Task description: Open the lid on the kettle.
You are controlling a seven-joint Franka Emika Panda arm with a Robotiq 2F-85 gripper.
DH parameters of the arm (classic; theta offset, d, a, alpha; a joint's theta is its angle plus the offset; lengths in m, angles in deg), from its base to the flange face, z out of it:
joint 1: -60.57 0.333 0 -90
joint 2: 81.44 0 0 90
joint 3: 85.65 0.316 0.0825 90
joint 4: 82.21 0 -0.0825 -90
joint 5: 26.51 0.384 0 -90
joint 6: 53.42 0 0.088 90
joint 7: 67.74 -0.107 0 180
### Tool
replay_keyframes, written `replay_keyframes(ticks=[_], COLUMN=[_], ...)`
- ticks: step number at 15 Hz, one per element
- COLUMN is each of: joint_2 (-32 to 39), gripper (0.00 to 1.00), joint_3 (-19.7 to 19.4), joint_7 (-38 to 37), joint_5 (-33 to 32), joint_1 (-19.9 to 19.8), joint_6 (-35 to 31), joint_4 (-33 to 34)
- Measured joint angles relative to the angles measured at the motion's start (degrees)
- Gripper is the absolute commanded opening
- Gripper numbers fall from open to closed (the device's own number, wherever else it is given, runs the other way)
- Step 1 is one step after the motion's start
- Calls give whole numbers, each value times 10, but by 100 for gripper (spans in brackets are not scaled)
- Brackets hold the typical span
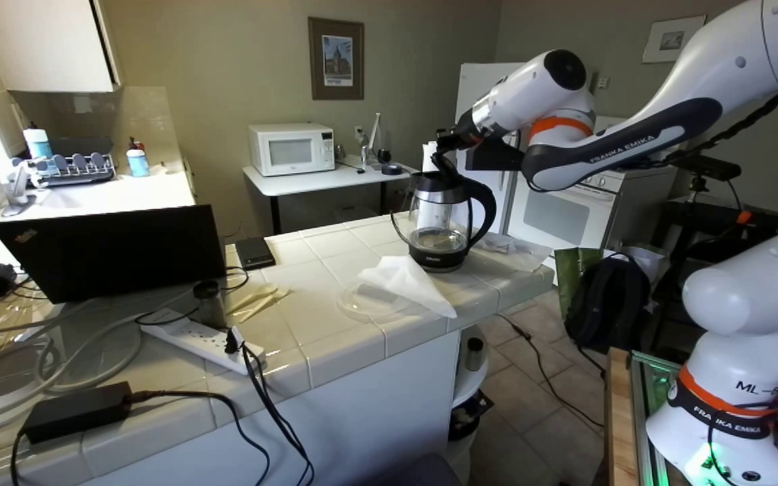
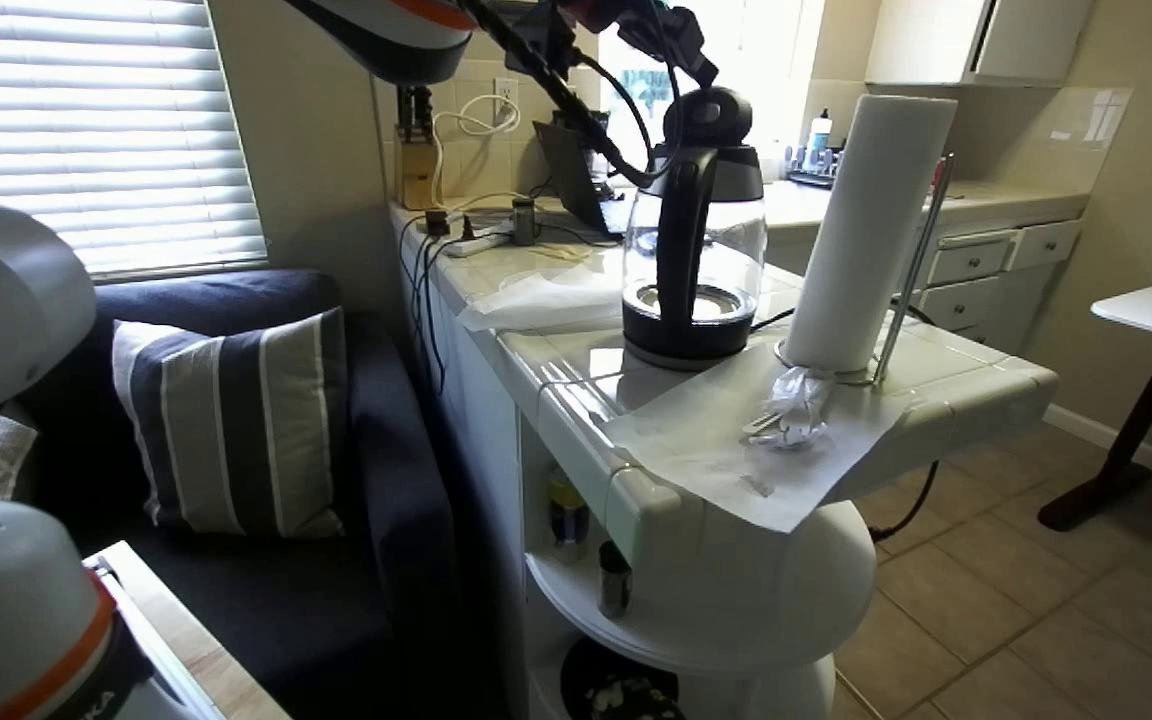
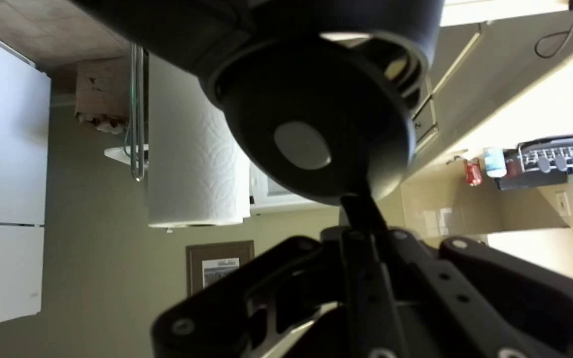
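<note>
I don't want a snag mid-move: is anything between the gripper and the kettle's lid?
Nothing visible is. In the wrist view the fingers reach the edge of the lid, which is tilted open. In an exterior view the paper roll stands beside the kettle, not between fingers and lid.

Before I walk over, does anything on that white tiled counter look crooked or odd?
Two things. On the black-handled clear glass kettle, the round black lid tilts up rather than lying flat, probably being opened. Nearby, a thin whitish sheet droops over the edge of the counter.
</note>
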Motion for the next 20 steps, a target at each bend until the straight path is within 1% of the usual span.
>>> replay_keyframes(ticks=[2, 4, 5, 7, 9, 12, 13, 14, 15, 16, 18, 19, 20], joint_2=[-26, -55, -68, -88, -100, -102, -101, -101, -100, -100, -100, -100, -101], gripper=[0, 0, 0, 0, 0, 0, 26, 27, 32, 40, 54, 63, 69], joint_3=[-17, -40, -54, -90, -117, -149, -158, -164, -170, -174, -185, -191, -197], joint_7=[0, 1, 7, 35, 79, 135, 152, 167, 183, 197, 225, 237, 247], joint_5=[0, 3, 7, 25, 60, 104, 118, 131, 147, 161, 187, 198, 207], joint_1=[14, 45, 70, 142, 213, 306, 332, 355, 377, 397, 431, 445, 455], joint_6=[-21, -11, 14, 85, 149, 204, 221, 238, 258, 279, 313, 324, 333], joint_4=[-15, -36, -47, -68, -84, -99, -103, -105, -107, -107, -108, -108, -108])
